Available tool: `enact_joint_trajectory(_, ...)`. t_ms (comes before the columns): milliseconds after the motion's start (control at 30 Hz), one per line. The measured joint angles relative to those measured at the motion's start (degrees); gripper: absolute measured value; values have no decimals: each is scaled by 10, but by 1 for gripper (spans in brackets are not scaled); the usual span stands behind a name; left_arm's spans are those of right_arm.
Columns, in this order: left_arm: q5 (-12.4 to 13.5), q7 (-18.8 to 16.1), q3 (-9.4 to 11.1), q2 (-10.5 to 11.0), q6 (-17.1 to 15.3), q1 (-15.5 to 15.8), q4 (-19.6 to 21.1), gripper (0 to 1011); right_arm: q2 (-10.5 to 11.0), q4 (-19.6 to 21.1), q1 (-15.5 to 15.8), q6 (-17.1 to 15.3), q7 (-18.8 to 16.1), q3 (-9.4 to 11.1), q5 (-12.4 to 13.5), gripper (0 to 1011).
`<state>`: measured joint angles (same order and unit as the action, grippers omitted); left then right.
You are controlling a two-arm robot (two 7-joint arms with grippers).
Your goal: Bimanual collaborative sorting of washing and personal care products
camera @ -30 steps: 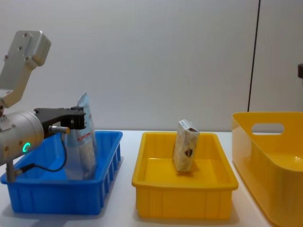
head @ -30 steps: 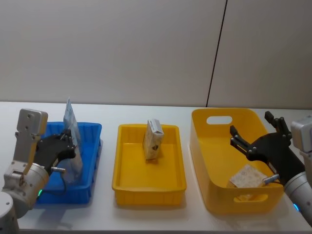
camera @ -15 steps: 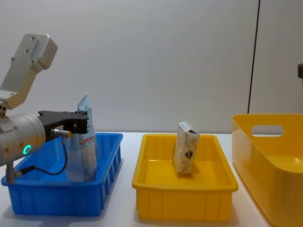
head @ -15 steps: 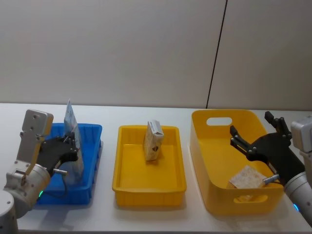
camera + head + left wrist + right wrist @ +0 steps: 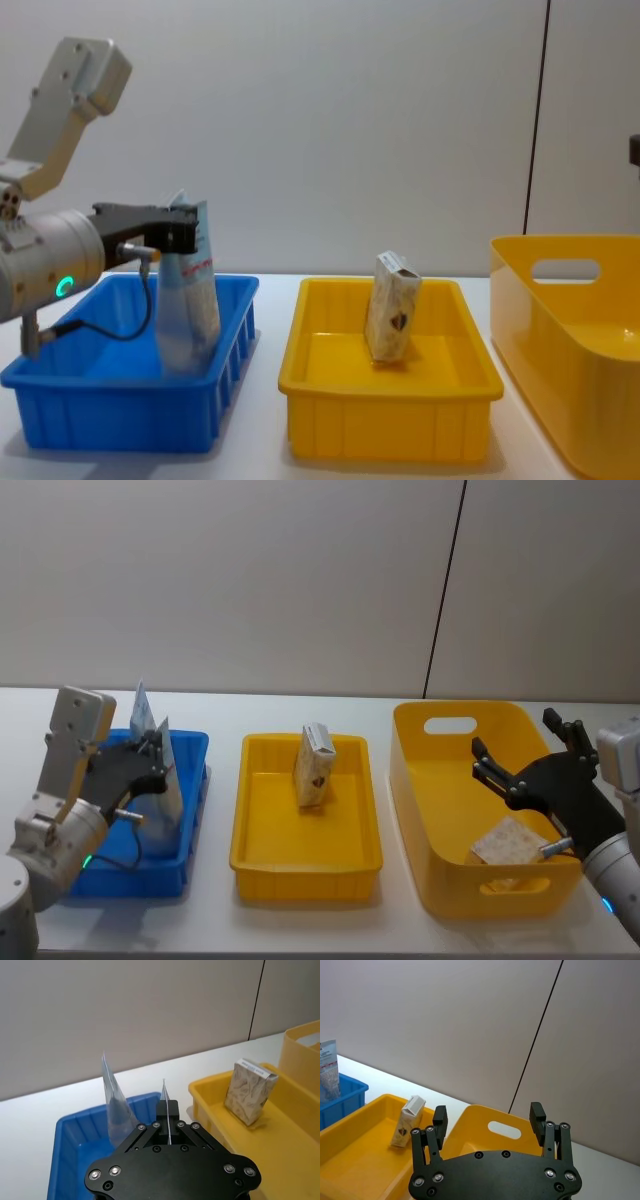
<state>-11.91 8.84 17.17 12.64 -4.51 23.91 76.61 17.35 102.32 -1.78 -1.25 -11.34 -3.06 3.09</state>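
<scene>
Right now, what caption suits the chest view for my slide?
Left gripper holding a pouch upright in the blue bin; beige pack standing in the yellow tray.

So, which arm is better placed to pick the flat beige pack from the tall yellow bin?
Right: the right gripper hovers open over the flat beige pack; the left gripper is shut on a pale pouch.

Plain grey wall [image 5: 250,580], dark vertical seam [image 5: 445,590], white table [image 5: 210,920]
</scene>
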Motion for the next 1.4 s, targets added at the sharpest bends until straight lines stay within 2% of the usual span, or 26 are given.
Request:
enact_joint_trajectory(667, 4, 25, -8, 0, 14, 14, 30, 0, 0, 0, 0, 0, 0, 0, 0, 1004)
enact_joint_trajectory(1033, -11, 60, -10, -2, 20, 27, 47, 0, 0, 0, 0, 0, 0, 0, 0, 1004)
enact_joint_trajectory(1400, -33, 96, -2, -1, 21, 40, 68, 0, 0, 0, 0, 0, 0, 0, 0, 1004)
